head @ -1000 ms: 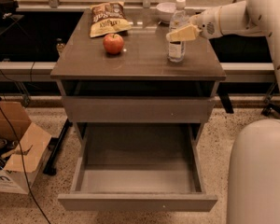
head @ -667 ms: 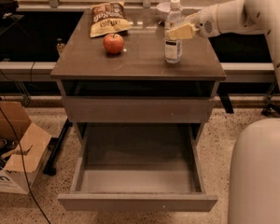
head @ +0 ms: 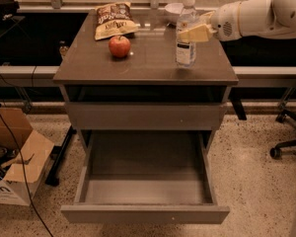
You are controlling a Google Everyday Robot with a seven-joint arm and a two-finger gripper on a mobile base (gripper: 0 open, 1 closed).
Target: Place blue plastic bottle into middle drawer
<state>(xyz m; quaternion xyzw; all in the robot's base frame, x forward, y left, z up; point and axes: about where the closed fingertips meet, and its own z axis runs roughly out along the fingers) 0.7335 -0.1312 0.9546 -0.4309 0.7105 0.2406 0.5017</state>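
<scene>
The blue plastic bottle (head: 186, 33) is upright near the back right of the grey cabinet's top (head: 138, 63); it is clear, with a white cap and a paper label. My gripper (head: 191, 32) reaches in from the right and is shut on the bottle at mid-height, one pale finger (head: 197, 32) across its front. The bottle's base is at or just above the tabletop. The middle drawer (head: 145, 214) is pulled wide open below, and its deep grey box is empty.
A red apple (head: 119, 46) and a chip bag (head: 114, 19) lie on the left of the cabinet top, with a white bowl (head: 172, 8) behind the bottle. A shut flat drawer front (head: 145, 116) sits above the open drawer. A cardboard box (head: 15, 167) stands on the floor at left and a chair base (head: 286, 144) at right.
The gripper and the bottle have shifted a little leftward together over the tabletop, then settled back slightly. The drawer, apple and chip bag have not moved.
</scene>
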